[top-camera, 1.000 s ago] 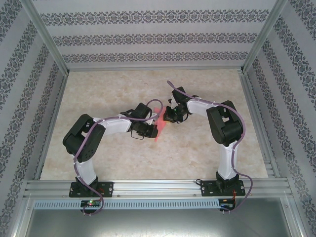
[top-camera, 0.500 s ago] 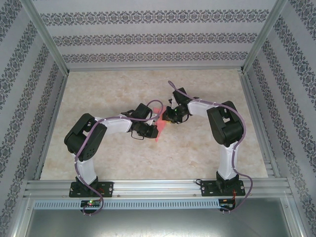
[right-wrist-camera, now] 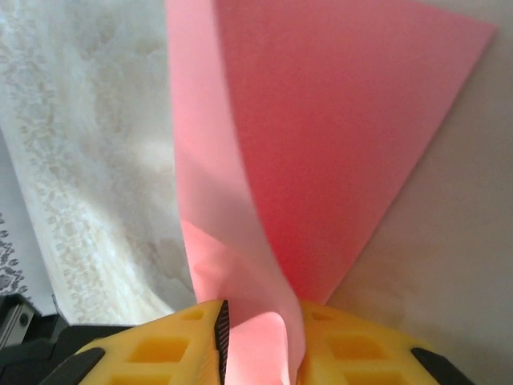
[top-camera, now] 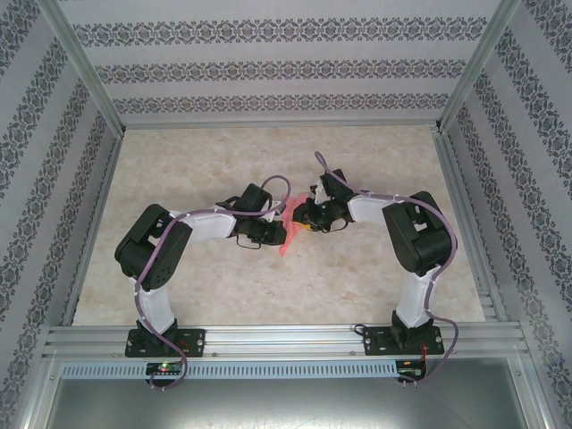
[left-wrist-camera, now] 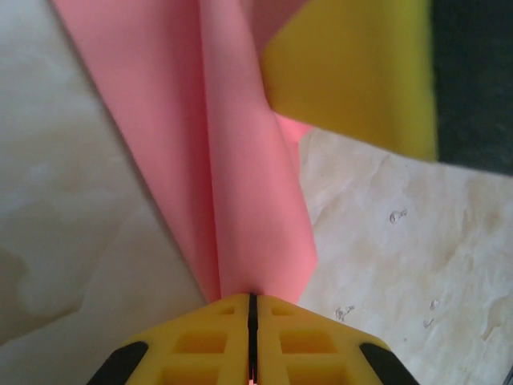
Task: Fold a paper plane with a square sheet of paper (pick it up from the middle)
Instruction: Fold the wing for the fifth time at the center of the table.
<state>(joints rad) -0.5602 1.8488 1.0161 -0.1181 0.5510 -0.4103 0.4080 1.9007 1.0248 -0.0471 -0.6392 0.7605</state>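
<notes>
On the left, the left jaws were pressed shut on the near end of the thin pink-red sheet of paper (left-wrist-camera: pixel 240 160). It ran straight out ahead of them, doubled along a lengthwise crease and seemingly raised off the marbled beige table (left-wrist-camera: pixel 64 200). Ahead of them and to the right, a yellow finger (left-wrist-camera: pixel 353 72) of the other arm sat against the sheet. On the right, the right jaws stood a little apart, with the paper curling loosely up between them. To my eye the pick-up and a centre fold were done. The nose, the wings and a sharp dart shape were left, though hidden layers made that unsure.
</notes>
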